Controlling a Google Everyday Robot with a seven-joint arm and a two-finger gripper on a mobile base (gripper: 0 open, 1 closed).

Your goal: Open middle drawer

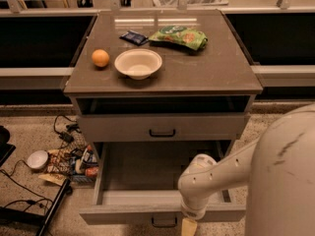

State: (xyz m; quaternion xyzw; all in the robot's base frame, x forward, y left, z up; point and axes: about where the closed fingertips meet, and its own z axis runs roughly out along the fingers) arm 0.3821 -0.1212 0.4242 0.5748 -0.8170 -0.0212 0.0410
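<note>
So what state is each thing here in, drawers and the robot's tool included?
middle drawer: pulled out, grey inside showing.
upper drawer: shut.
bowl: upright on the cabinet top.
orange: whole, beside the bowl.
green bag: lying flat.
tool: down at the middle drawer's front edge.

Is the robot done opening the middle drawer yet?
Nearly. The middle drawer is pulled far out, its grey inside showing. The pincer is at the drawer's front, beside the black handle. Left, probably: only backing the arm away.
</note>
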